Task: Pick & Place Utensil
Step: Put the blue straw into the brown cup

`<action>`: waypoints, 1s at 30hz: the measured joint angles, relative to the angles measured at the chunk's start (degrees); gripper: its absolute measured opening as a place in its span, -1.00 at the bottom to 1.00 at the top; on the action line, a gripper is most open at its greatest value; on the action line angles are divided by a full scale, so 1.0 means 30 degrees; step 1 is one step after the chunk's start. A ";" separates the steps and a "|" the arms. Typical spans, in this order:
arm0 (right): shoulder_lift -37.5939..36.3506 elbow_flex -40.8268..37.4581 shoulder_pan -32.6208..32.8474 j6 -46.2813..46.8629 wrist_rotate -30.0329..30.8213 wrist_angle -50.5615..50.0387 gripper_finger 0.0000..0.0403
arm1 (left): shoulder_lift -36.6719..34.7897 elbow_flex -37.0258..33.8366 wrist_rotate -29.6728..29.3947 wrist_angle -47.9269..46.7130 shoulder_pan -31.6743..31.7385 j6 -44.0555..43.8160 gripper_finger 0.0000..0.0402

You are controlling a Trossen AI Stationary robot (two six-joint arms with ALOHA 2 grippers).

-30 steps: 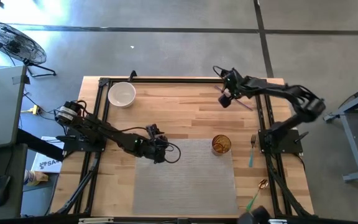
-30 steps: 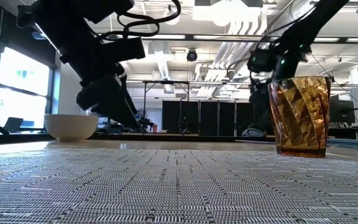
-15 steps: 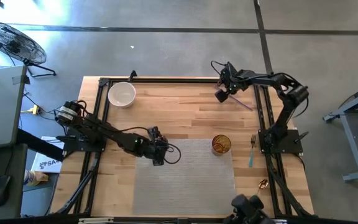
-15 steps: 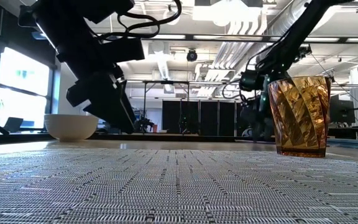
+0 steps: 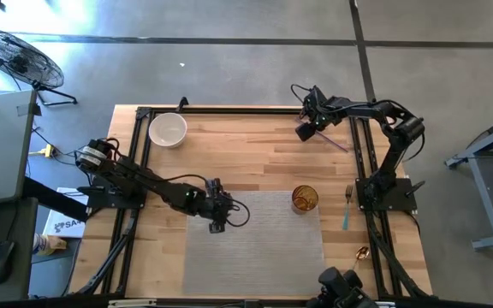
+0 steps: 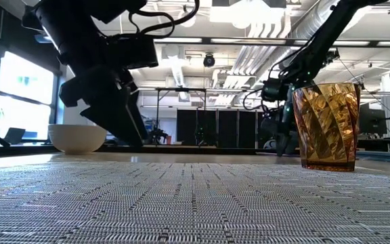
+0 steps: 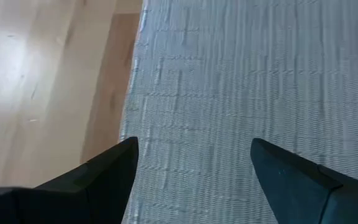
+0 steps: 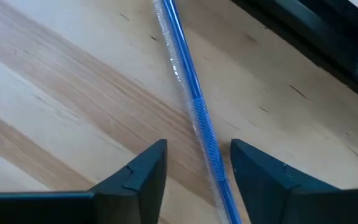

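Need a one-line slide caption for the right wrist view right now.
Right gripper open, fingers either side of a blue straw lying flat on the wooden table.

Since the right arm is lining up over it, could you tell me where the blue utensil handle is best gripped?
Grip the blue handle mid-shaft, coming straight down. It lies flat on the wooden table, thin and straight, running between the open fingers of the right end effector, so closing across its width should catch it.

The table point(image 5: 255, 154) is pale, smooth wood with visible grain. The mat point(image 5: 255, 248) is grey, coarsely woven cloth. The cup point(image 6: 325, 126) is glossy, faceted amber plastic; the straw point(image 8: 194, 102) is blue, clear-wrapped.
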 joint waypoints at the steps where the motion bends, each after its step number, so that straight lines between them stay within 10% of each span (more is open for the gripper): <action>1: 0.0000 0.0000 0.0000 0.0149 0.0019 0.0004 -0.22 | 0.0000 0.0000 0.0092 0.0103 0.0000 0.0000 0.52; 21: 0.0029 -0.0036 0.0422 0.1930 0.0396 -0.0061 -0.94 | 0.0000 0.0015 0.0937 0.0327 0.0000 -0.0146 0.52; 30: -0.1147 -0.0162 0.1997 0.1926 0.0984 -0.0363 -0.93 | 0.0000 0.0015 0.0944 0.0327 0.0000 -0.0146 0.52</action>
